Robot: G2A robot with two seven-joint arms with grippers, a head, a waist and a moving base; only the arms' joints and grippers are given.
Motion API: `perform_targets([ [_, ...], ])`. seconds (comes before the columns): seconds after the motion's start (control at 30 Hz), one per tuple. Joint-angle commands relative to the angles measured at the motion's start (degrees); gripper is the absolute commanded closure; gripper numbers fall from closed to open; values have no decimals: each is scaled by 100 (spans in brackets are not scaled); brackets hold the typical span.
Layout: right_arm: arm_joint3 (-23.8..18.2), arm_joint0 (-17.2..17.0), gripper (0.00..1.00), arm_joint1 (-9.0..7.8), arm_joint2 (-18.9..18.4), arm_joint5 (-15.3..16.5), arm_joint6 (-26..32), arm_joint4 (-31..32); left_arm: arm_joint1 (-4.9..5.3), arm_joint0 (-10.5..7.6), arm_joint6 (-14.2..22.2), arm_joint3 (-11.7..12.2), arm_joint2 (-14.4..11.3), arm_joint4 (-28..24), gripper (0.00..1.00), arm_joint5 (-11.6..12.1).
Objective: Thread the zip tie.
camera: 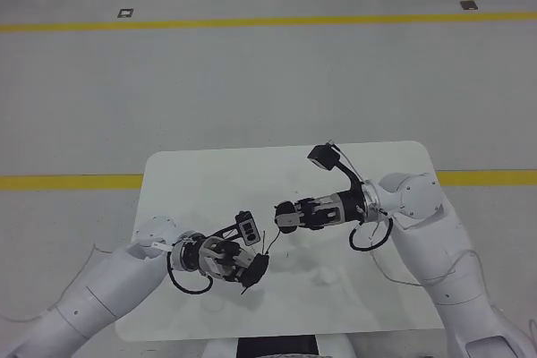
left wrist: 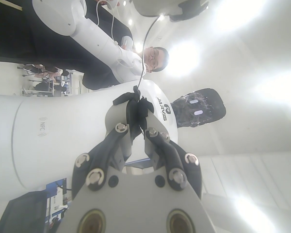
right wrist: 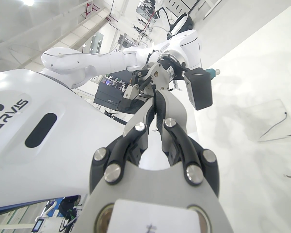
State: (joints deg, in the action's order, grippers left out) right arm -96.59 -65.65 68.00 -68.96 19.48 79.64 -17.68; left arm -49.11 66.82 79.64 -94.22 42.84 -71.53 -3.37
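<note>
right pincer (right wrist: 156, 103) is clamped tight on the black zip tie (right wrist: 154, 89). the strap runs down between the two fingers and the little head end pokes out past the fingertips, pointed toward the other arm. from the top view that pincer sits over the middle of the white counter (camera: 206, 179), up in the air, not touching it.

left pincer (left wrist: 138, 109) is just beside it, a bit nearer the robot, tipped upward. its gap is narrow, and its black-wrapped fingertips (left wrist: 132, 107) are pinching a thin black strap (left wrist: 145, 47) that sticks straight out from them and curves off toward the right arm. honestly can't tell if that strap's tip actually meets the zip tie's head or just ends near it, too small to make out.

the two pincers are close together but not touching. off to the side in the right wrist view, a couple of loose zip ties (right wrist: 272, 128) are lying flat on the counter, well apart from both pincers.
</note>
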Motion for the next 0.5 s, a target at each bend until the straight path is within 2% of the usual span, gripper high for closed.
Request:
perform_targets([
  [0.0, -5, 6, 100, -6, 6, 0, 0, 9, 6, -14, 0, -7, -26, -2, 100, -13],
  [0.47, -90, 50, 100, -12, 105, 0, 0, -33, 42, -106, 0, 5, -208, 19, 100, -27],
])
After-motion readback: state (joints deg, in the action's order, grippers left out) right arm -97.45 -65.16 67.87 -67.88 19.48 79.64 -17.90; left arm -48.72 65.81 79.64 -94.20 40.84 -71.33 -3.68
